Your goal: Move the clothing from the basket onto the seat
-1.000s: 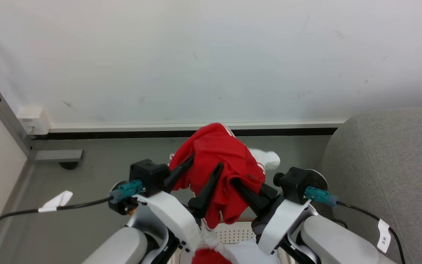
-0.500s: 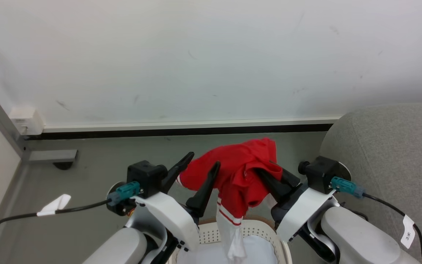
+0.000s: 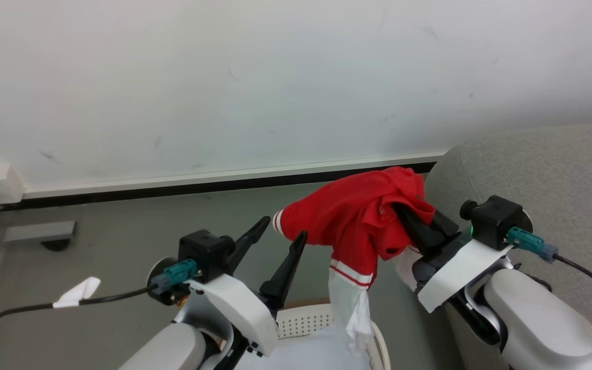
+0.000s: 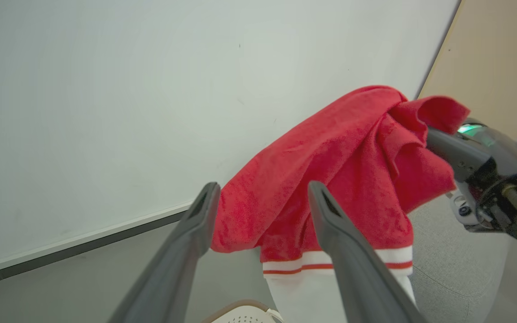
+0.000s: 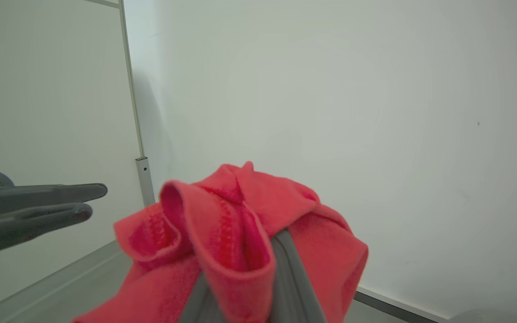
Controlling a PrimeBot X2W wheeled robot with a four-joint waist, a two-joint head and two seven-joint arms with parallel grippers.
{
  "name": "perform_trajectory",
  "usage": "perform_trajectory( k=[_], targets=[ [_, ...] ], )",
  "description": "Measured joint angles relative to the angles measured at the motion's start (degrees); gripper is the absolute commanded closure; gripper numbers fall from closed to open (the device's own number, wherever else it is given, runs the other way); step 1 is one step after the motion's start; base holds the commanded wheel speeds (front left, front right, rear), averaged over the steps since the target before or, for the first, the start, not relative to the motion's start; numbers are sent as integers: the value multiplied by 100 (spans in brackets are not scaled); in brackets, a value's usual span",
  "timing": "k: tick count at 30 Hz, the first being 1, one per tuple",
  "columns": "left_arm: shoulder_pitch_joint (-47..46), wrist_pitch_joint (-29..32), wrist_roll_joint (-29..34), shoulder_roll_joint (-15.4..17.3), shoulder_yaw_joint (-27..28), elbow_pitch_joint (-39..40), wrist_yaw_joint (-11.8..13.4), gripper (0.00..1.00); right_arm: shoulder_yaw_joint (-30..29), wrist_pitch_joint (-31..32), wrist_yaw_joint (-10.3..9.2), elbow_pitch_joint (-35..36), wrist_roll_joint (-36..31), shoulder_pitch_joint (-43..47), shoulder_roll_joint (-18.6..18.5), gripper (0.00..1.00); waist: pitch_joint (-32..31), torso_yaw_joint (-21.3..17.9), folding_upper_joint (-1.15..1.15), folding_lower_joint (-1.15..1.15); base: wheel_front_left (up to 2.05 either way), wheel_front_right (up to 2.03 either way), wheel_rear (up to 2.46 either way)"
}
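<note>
A bright red piece of clothing (image 3: 357,218) with a white striped cuff hangs in the air from my right gripper (image 3: 404,211), which is shut on its bunched top. It hangs just left of the grey seat's rounded corner (image 3: 532,164). In the right wrist view the clothing (image 5: 222,224) wraps over the fingers (image 5: 287,273). My left gripper (image 3: 283,228) stands open and empty, a little left of the cloth. In the left wrist view the clothing (image 4: 339,148) hangs beyond the spread fingers. The cream basket's rim (image 3: 306,322) shows at the bottom, under the dangling cuff.
A white wall with a dark skirting strip (image 3: 172,187) runs behind the grey floor (image 3: 111,241). A grey metal post foot (image 3: 39,231) sits at the far left. A pale flat pad (image 3: 306,352) lies inside the basket.
My left gripper has let go of the clothing and now stands open. The right gripper has carried it rightward toward the seat, the cuff unfurling downward. The camera has turned right.
</note>
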State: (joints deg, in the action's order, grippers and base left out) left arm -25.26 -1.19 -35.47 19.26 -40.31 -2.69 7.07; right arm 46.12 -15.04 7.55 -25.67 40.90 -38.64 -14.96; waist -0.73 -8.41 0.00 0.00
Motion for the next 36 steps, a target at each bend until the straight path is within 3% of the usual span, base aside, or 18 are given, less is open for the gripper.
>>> perform_trajectory(
  k=[15,23,30,36],
  targets=[
    [60,-24,80,-13,-233,85,-5,0,-1084,0,0,321,-319,209,-500,100,253,-1034,0,-1,0,0,0],
    [44,-24,147,0,-280,176,-23,0,-1571,0,0,539,-533,421,-541,100,521,-1462,0,-1,0,0,0],
    [-147,67,245,170,-298,408,-100,0,-2549,0,0,610,-1042,494,-258,100,1044,-1561,0,0,0,0,0],
    [-466,216,371,514,-250,768,-256,0,-3853,0,0,432,-1590,71,368,100,1749,-1484,0,0,0,0,0]
  ],
)
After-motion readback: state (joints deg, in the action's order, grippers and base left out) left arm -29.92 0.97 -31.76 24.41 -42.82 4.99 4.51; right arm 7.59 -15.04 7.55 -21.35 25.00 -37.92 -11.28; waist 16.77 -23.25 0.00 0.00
